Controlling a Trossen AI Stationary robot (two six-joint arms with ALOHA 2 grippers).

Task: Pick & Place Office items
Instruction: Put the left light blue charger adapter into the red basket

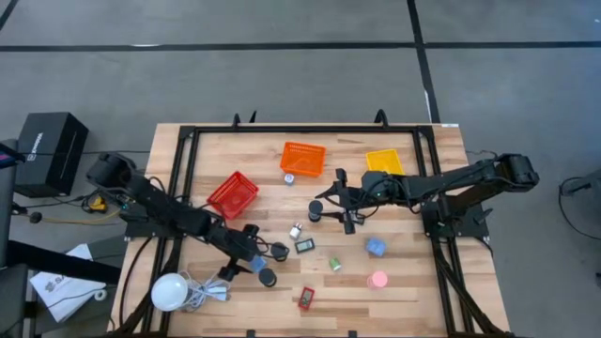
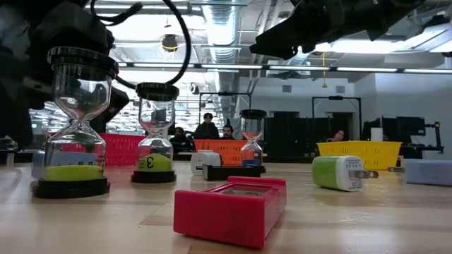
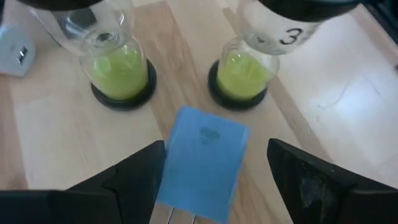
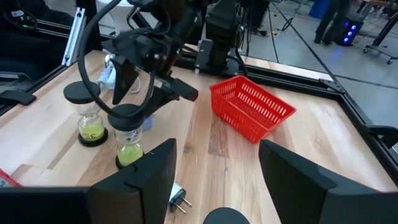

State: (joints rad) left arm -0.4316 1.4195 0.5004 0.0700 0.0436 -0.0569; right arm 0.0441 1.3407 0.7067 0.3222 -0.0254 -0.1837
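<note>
My left gripper (image 1: pixel 252 256) is low over the table's near left part, open, with a blue block (image 3: pixel 202 158) lying flat between its fingers. Two black-capped hourglasses with green sand (image 3: pixel 118 71) (image 3: pixel 241 74) stand just beyond it. My right gripper (image 1: pixel 331 205) is open above the table's middle, over a third hourglass's black cap (image 4: pixel 224 216). A white charger (image 1: pixel 296 230), a black rectangle (image 1: pixel 305 246), a green piece (image 1: pixel 335 265), a second blue block (image 1: pixel 376 248), a pink cylinder (image 1: pixel 377 280) and a red rectangle (image 2: pixel 233 208) lie on the table. My left gripper comes down from above with its open fingers on either side of the blue block. One finger (image 3: pixel 140 177) lies close against the block's long edge (image 3: pixel 171 158); I cannot tell whether it touches. The block lies flat on the table.
A red basket (image 1: pixel 233 194), an orange basket (image 1: pixel 302 158) and a yellow basket (image 1: pixel 384 161) stand along the far half of the table. A white globe with a cord (image 1: pixel 169 291) sits at the near left corner. People sit in the room behind.
</note>
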